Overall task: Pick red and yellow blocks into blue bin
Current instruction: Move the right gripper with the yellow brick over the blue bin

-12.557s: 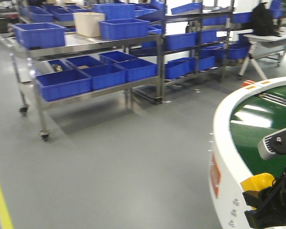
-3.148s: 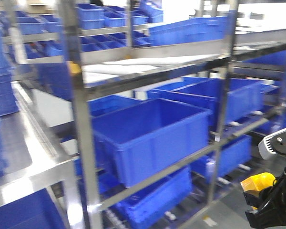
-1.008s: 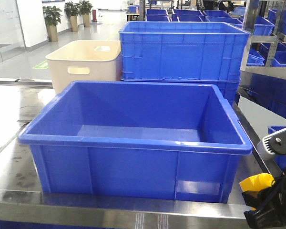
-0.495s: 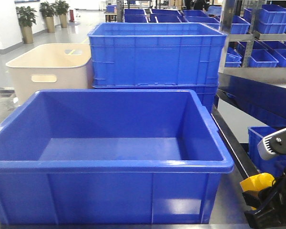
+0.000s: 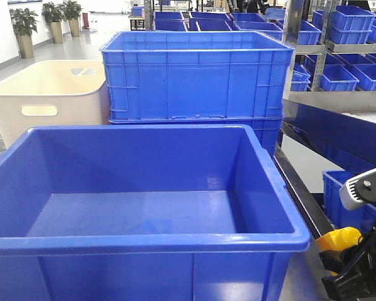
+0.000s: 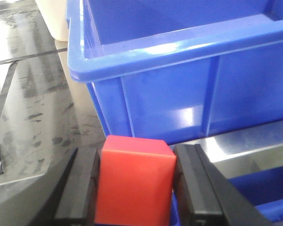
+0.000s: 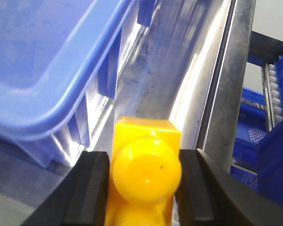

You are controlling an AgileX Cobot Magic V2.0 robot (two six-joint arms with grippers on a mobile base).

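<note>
The red cube (image 6: 134, 181) is clamped in the left gripper (image 6: 137, 190) just outside the blue bin (image 6: 179, 47), at its near wall and below its rim. The yellow brick (image 7: 146, 174) is pinched in the right gripper (image 7: 144, 188) off the bin's near right corner; both, I judge, are poised to go over the rim. The bin rests on a steel table (image 6: 33, 117), a ribbed crate (image 5: 194, 75) and cream tub (image 5: 44, 94) behind it, racks (image 5: 354, 69) beyond.

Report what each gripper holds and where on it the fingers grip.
Left gripper clamps the red cube by two opposite side faces. Right gripper clamps the yellow brick by its two opposite side walls.
</note>
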